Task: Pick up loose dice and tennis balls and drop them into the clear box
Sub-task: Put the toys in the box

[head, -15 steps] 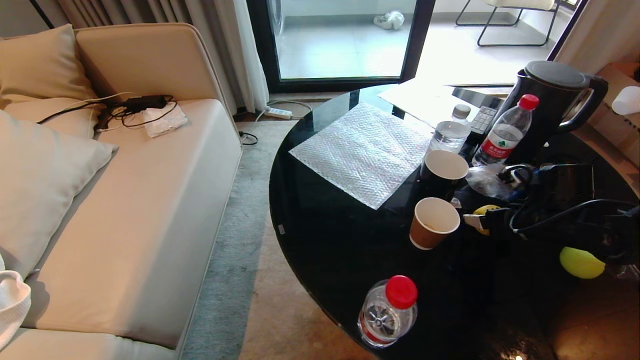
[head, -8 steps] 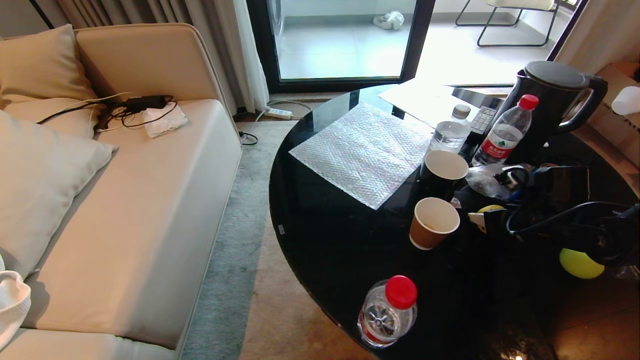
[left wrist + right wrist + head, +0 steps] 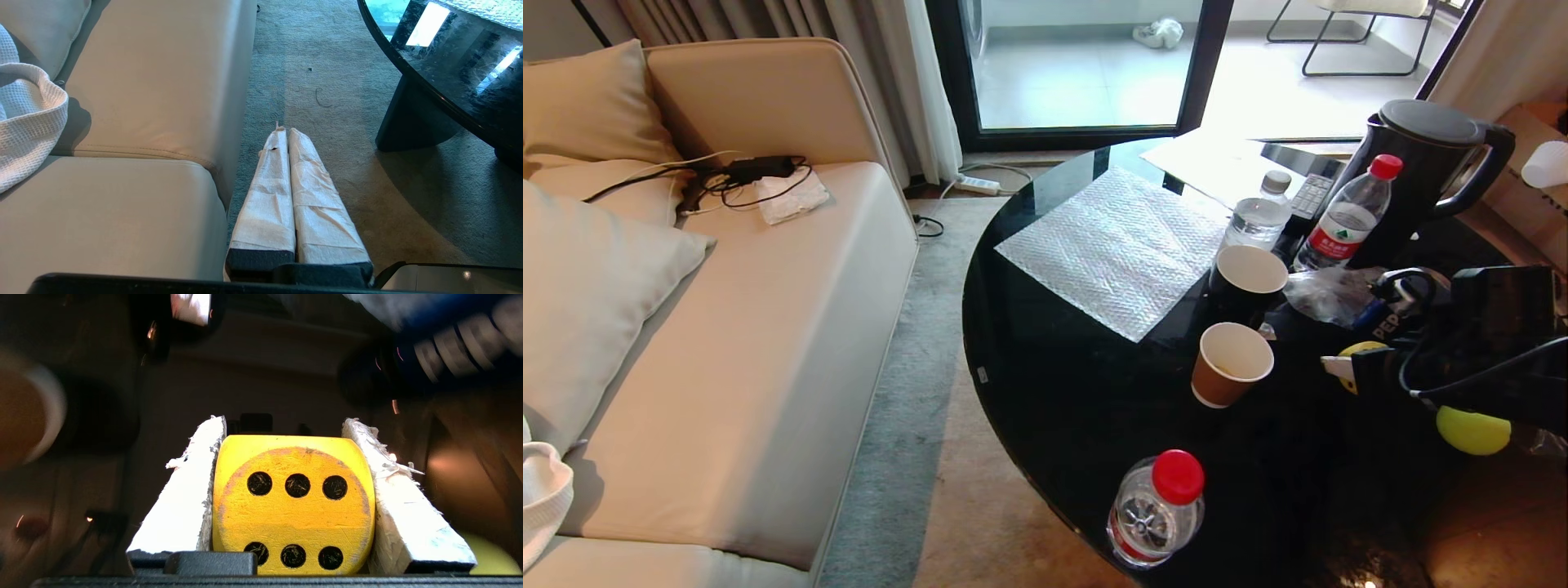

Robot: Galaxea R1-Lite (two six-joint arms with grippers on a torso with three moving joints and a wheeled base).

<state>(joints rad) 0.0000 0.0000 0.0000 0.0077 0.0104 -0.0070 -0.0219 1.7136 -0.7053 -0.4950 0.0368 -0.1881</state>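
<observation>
A yellow die (image 3: 292,502) with its six-dot face showing sits between the white padded fingers of my right gripper (image 3: 284,428), which is shut on it. In the head view that gripper (image 3: 1342,365) hangs over the right side of the black round table (image 3: 1078,392), the yellow die (image 3: 1361,349) peeking out at its tip. A tennis ball (image 3: 1472,430) lies on the table just in front of the arm; the tennis ball (image 3: 492,555) also shows beside one finger. My left gripper (image 3: 284,130) is parked, shut and empty, over the carpet. The clear box is out of view.
Two paper cups (image 3: 1232,362) (image 3: 1248,282) stand just left of the right gripper. Water bottles (image 3: 1158,506) (image 3: 1343,216) (image 3: 1258,216), a black kettle (image 3: 1421,163), a crumpled bag (image 3: 1327,296) and bubble wrap (image 3: 1123,245) crowd the table. A beige sofa (image 3: 752,327) is at the left.
My right gripper closed on the yellow die, then lifted it a little. The left arm and the tennis ball stayed put.
</observation>
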